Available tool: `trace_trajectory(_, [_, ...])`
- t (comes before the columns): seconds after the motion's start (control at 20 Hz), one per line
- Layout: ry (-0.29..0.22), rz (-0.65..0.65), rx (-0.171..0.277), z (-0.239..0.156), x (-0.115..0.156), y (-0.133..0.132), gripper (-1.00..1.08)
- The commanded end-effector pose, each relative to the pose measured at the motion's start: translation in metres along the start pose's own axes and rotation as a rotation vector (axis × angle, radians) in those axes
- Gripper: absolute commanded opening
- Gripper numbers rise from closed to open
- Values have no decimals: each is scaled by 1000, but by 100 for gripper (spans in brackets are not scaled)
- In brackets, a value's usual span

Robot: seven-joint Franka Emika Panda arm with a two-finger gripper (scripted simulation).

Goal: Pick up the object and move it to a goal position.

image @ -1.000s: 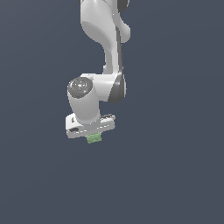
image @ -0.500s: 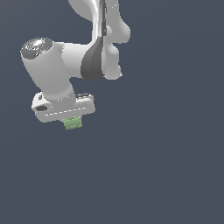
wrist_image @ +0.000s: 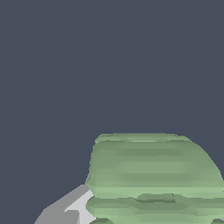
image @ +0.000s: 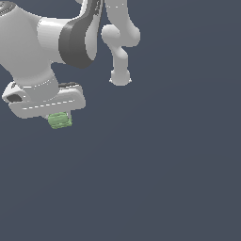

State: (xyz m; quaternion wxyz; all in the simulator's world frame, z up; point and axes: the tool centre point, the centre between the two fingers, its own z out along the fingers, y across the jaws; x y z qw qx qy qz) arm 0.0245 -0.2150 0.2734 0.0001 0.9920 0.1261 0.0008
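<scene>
The object (image: 60,120) is a small light-green ridged block held just under the white hand at the exterior view's left. My gripper (image: 60,118) is shut on it, and the fingers are mostly hidden behind the hand and the block. In the wrist view the object (wrist_image: 153,177) fills much of the picture, with one grey fingertip (wrist_image: 65,210) showing beside it. The block hangs above the dark floor and touches nothing else.
The white arm's links (image: 120,42) rise behind the hand near the upper middle of the exterior view. A plain dark grey-blue ground (image: 164,179) lies all around.
The hand with the green block has swung toward the exterior view's left and closer to the camera, so it looks much larger now. The grip on the block has held.
</scene>
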Motion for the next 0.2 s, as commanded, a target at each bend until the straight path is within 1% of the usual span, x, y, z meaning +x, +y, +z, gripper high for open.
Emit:
trace_trajectory(0.0, [-2,-1,1,-6,-2,4,-100])
trace_trajectory(0.15, [-2,-1,1,-7,-2,6,-100])
